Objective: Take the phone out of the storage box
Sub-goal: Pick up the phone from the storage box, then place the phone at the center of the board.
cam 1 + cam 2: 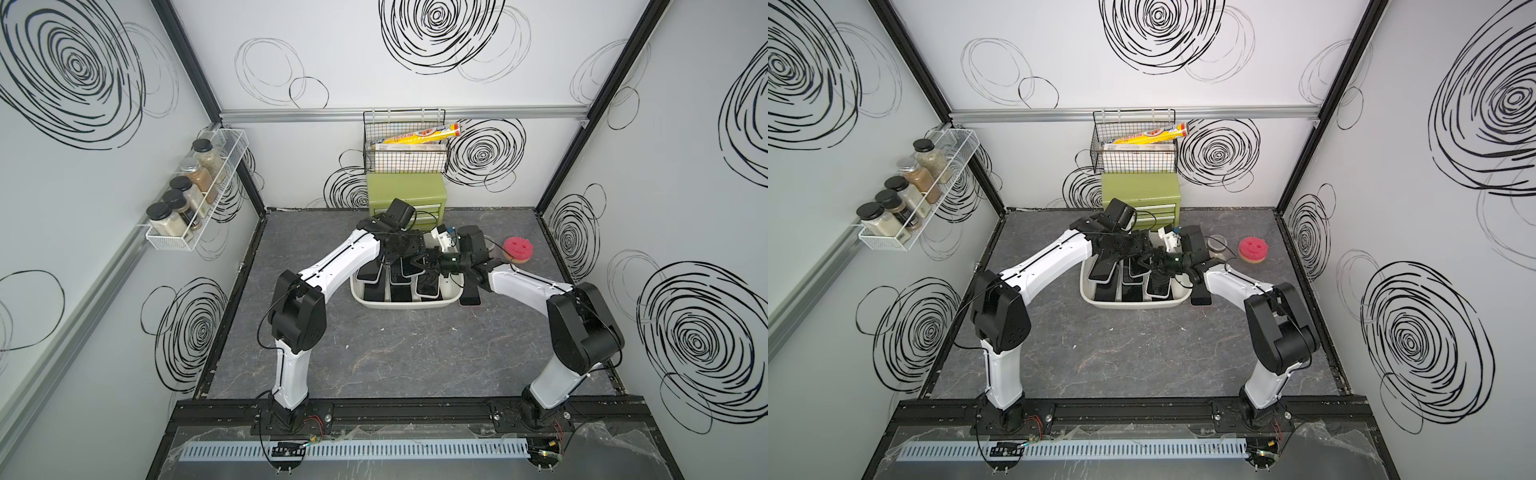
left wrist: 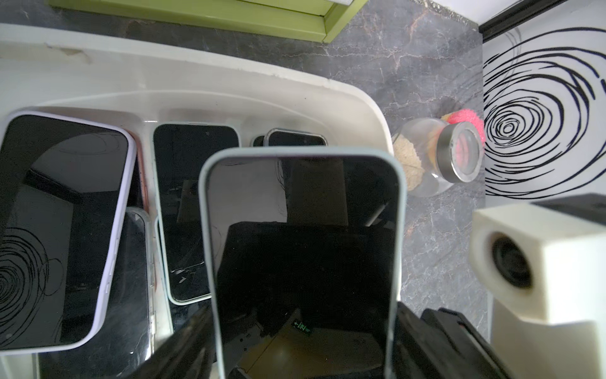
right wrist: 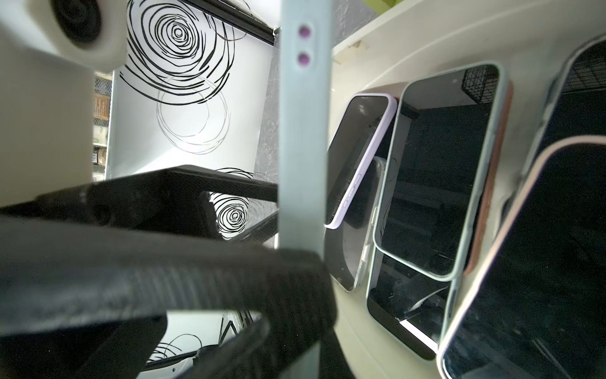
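Observation:
The off-white storage box [image 1: 407, 306] [image 1: 1133, 306] sits mid-table with several dark-screened phones lying in it. One phone [image 2: 301, 229] in a pale blue-grey case is raised above the box rim [image 2: 229, 78]. My left gripper [image 2: 303, 308] [image 1: 399, 251] has a finger along each long edge of it; whether they press is not visible. In the right wrist view this phone [image 3: 301, 131] shows edge-on. My right gripper [image 3: 295, 315] [image 1: 422, 264] reaches in from the right and is shut across its thickness.
A lilac-cased phone [image 2: 62, 213] leans on others in the box. A black phone [image 1: 470, 297] lies on the table right of the box. A glass jar [image 2: 436, 154] and pink sponge [image 1: 518, 248] lie beyond. Behind stand the green drawer chest [image 1: 405, 193] and wire basket [image 1: 405, 153].

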`<state>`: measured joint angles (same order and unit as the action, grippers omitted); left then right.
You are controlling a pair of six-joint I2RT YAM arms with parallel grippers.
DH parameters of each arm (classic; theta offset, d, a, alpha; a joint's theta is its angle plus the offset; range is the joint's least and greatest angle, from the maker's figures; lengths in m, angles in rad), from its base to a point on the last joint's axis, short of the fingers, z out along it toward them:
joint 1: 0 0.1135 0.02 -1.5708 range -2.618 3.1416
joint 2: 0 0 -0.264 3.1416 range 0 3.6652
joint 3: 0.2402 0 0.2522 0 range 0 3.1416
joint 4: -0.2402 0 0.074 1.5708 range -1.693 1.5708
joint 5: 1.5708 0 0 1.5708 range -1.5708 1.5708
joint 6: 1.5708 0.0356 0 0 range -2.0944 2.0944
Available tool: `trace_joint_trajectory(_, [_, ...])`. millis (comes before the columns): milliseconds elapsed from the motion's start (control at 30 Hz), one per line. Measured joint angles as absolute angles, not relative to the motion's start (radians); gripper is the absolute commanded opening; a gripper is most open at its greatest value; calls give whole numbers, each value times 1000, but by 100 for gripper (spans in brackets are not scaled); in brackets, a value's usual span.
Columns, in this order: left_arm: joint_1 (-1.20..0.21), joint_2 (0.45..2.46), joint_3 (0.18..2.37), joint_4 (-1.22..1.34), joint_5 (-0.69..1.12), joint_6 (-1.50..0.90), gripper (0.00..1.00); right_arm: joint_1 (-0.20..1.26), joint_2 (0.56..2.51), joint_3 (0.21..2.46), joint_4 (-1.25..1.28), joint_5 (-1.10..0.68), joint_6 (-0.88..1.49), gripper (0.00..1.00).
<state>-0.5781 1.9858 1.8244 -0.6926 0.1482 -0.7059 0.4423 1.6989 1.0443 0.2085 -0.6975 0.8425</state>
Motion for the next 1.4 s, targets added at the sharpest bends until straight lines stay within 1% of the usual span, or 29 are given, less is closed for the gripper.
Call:
trace_joint_trajectory(200, [-556, 1986, 1885, -729, 178, -710, 99, 440, 1645, 982, 158, -675, 822, 0])
trace_joint_trajectory(333, [-498, 1957, 1944, -735, 181, -712, 99, 433, 1538, 984, 17, -643, 741, 0])
trace_joint_trajectory(433, [-447, 1909, 1956, -733, 182, -711, 99, 405, 1444, 1008, -141, -609, 654, 0])
trace_joint_trajectory(533, [-410, 1850, 1937, -725, 170, -704, 99, 310, 1351, 1022, -294, -572, 571, 0])
trace_joint_trajectory(633, [-407, 1773, 1851, -696, 164, -696, 99, 163, 1274, 1031, -455, -505, 469, 0])
trace_joint_trajectory(700, [-413, 1731, 1781, -680, 165, -692, 99, 82, 1258, 1043, -541, -460, 407, 0])
trace_joint_trajectory(767, [-419, 1705, 1712, -669, 173, -687, 99, 20, 1261, 1055, -621, -430, 338, 0])
trace_joint_trajectory(867, [-423, 1695, 1632, -657, 183, -677, 99, -15, 1293, 1065, -702, -395, 245, 0])
trace_joint_trajectory(1000, [-423, 1694, 1568, -656, 186, -654, 99, -18, 1383, 1065, -739, -323, 145, 0])
trace_joint_trajectory(1233, [-422, 1643, 1479, -641, 187, -619, 99, -19, 1545, 1080, -758, -245, 68, 0])
trace_joint_trajectory(1400, [-418, 1625, 1427, -622, 200, -604, 99, -19, 1591, 1087, -747, -226, 48, 0])
